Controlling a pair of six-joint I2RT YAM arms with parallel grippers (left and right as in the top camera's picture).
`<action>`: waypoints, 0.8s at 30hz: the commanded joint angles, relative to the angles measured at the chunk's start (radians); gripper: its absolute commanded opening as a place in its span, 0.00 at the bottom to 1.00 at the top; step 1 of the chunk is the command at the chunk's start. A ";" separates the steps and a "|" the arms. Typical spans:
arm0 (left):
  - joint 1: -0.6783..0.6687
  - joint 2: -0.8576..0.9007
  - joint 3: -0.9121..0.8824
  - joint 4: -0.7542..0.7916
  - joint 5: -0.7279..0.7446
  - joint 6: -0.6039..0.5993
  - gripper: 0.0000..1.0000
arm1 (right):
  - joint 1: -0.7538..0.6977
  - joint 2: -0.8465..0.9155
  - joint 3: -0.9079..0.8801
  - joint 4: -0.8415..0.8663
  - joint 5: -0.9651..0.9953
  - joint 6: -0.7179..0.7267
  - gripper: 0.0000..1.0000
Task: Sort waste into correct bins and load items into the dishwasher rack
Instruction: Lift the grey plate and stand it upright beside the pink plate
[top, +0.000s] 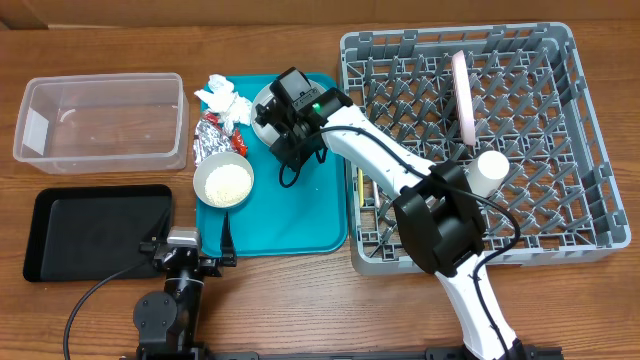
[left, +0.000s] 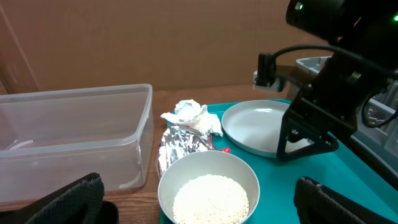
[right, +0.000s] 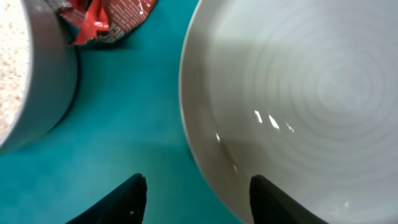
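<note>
Right jaws: part open over the teal tray (top: 300, 215), straddling the rim of the light grey plate (right: 298, 93). One finger (right: 121, 199) is over bare tray and the other is over the plate's inside. There's a gap on both sides and nothing is gripped.

Left jaws: spread wide and empty, raised at the counter's (top: 300, 300) 7 o'clock, between the black tray (top: 95, 232) and the teal tray. They face the bowl (left: 208, 165).

On the teal tray:
- plate lies flat at 12 o'clock, under the right wrist
- tissue (top: 222, 97) at the 11 o'clock corner
- foil wrapper (top: 215, 138) with red bits at the 10 o'clock edge, between tissue and bowl, just beside the bowl
- bowl at 8 o'clock, holding the rice (top: 224, 182)

Bins:
- clear tub (top: 100, 120) at the counter's 10 o'clock
- black tray at 8 o'clock, just below the tub

Rack (top: 590, 150) fills the 3 o'clock side:
- pink plate (top: 462, 95) stands on edge between pegs toward its 12 o'clock
- white cup (top: 490, 172) is tilted near the middle, just beside the right arm's elbow
- yellow utensil (top: 361, 185) is along the 9 o'clock wall, partly hidden by the arm
</note>
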 joint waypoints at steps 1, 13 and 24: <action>0.011 -0.011 -0.003 -0.002 0.011 0.012 1.00 | 0.010 0.037 0.002 0.034 0.024 -0.033 0.57; 0.011 -0.011 -0.003 -0.002 0.011 0.012 1.00 | 0.010 0.059 0.002 0.056 0.037 -0.056 0.11; 0.011 -0.011 -0.003 -0.002 0.011 0.012 1.00 | 0.016 0.023 0.100 -0.059 0.098 -0.112 0.04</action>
